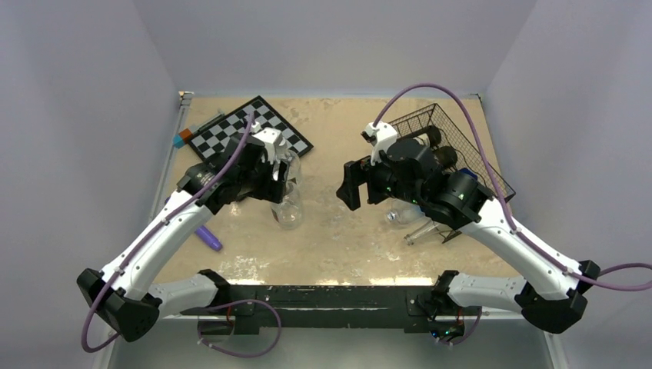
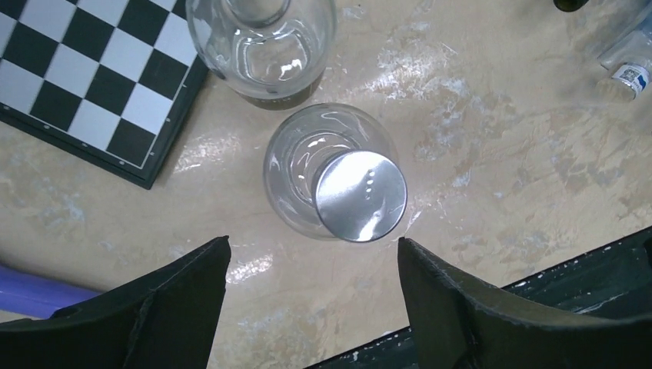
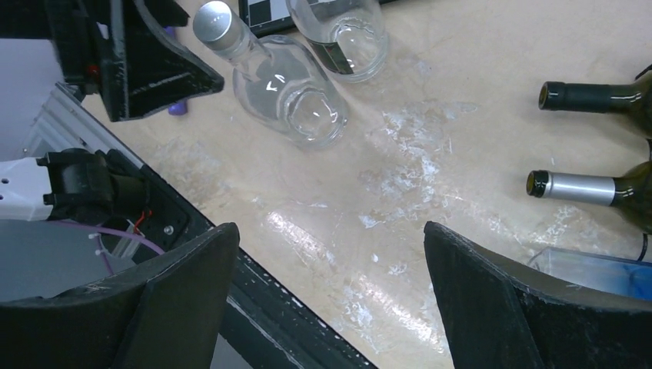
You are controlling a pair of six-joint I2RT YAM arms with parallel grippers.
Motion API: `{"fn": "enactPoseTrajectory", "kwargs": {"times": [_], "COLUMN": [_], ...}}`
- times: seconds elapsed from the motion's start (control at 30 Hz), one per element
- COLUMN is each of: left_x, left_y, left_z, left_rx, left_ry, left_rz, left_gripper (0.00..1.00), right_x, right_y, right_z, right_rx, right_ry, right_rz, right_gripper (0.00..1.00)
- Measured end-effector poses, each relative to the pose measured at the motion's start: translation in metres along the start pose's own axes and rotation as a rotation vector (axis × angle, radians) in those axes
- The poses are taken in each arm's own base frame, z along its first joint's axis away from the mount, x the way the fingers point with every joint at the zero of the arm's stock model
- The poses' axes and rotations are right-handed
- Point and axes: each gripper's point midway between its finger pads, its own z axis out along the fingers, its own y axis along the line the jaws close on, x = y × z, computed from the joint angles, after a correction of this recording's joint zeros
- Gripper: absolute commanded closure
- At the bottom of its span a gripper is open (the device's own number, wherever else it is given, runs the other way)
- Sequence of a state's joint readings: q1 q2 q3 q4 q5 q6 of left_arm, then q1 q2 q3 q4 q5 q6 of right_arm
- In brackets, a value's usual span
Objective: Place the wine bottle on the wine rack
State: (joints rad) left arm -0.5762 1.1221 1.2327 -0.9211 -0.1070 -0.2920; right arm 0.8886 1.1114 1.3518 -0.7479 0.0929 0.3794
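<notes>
Left gripper point(image 2: 313, 246) hung wide apart over the upright silver-capped wine bottle point(image 2: 358, 197), not touching it, right gripper point(image 3: 330, 231) gaped equally wide above the table point(image 3: 454, 123), empty.

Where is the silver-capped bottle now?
On the table's left half; the left wrist view shows the capped bottle upright under the open left gripper, beside another clear bottle and the chessboard.

Three downward views sharing capped bottle point(image 2: 332, 171)

Bright, even light; glare on the glossy table point(image 2: 492, 146).
</notes>
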Motion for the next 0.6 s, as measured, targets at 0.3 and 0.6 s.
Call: {"fn": "enactPoseTrajectory", "kwargs": {"times": [0.3,0.6], "left_x": [0.008,0.002], "left_y": [-0.016,-0.022], "left_z": [0.041,0.061], "left_rx": [0.052,0.066], "left_ry": [0.086,0.16], "left_rz": [0.001,0.039], "left_gripper": [0.29,0.67], "right_x": [0.0,0.007], "right_y": [0.002,-0.009], "right_z": [-0.004,-0.008], "right_rx": [-0.005,0.038], "right_ry": [-0.007,-0.014], "right_rz": [0.041,0.055], "right_gripper": [0.06,0.06]}}
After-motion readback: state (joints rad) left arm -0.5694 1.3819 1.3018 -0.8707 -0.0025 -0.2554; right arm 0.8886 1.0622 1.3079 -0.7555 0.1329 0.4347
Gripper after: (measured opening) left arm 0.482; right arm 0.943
